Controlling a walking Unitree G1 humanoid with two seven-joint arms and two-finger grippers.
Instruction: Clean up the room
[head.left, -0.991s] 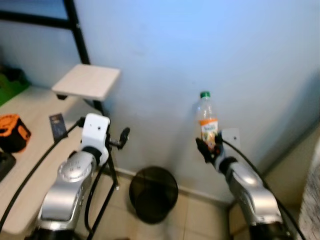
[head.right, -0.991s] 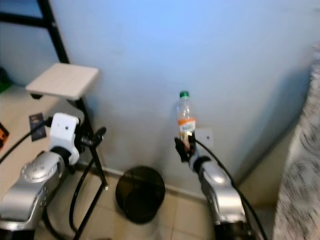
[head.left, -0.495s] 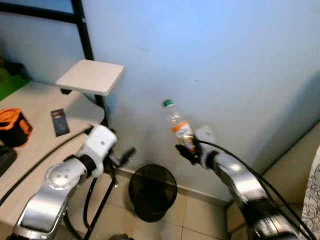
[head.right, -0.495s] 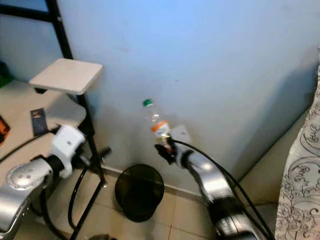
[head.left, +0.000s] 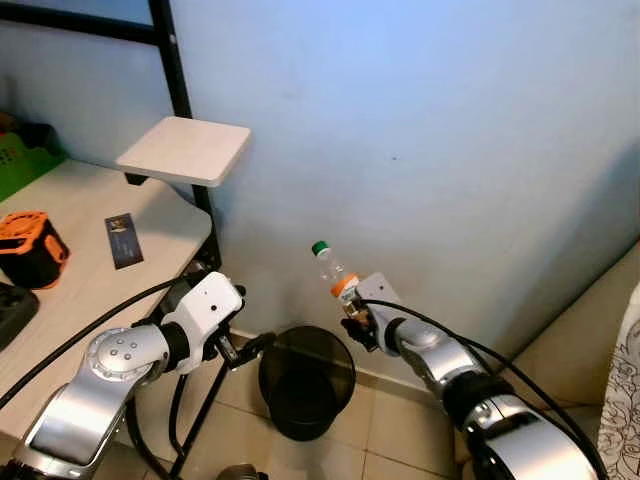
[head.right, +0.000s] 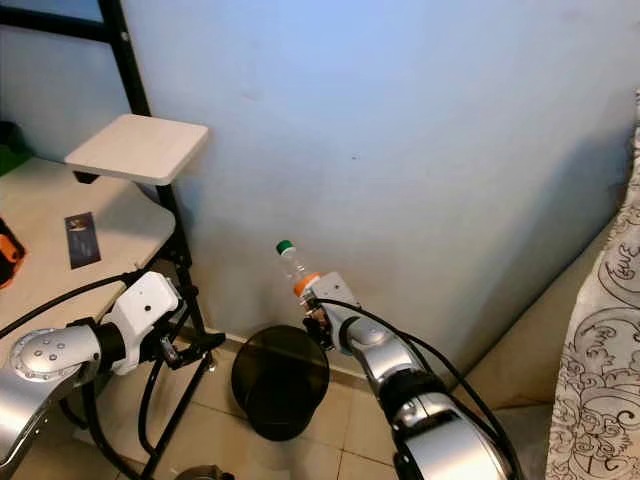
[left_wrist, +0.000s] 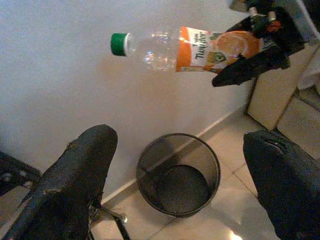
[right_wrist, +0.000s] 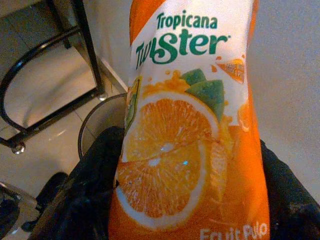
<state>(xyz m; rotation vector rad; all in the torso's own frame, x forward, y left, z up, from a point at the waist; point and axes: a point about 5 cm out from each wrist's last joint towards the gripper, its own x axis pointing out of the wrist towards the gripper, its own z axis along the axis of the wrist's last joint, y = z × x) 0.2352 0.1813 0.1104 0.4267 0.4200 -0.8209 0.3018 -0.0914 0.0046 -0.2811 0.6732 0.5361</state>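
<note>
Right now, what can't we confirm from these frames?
- Clear plastic juice bottle with green cap: its base, covered by the right gripper in the left wrist view.
- Small dark card on the pale desk: print too small.
- Left gripper open, idle.

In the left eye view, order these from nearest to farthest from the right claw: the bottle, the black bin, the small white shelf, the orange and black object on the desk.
1. Bottle: held in the right claw, cap tilted toward the robot's left.
2. Black bin: on the floor, just below and left of the claw.
3. Small white shelf: higher up, on the black frame to the left.
4. Orange and black object: on the desk, far left.
</note>
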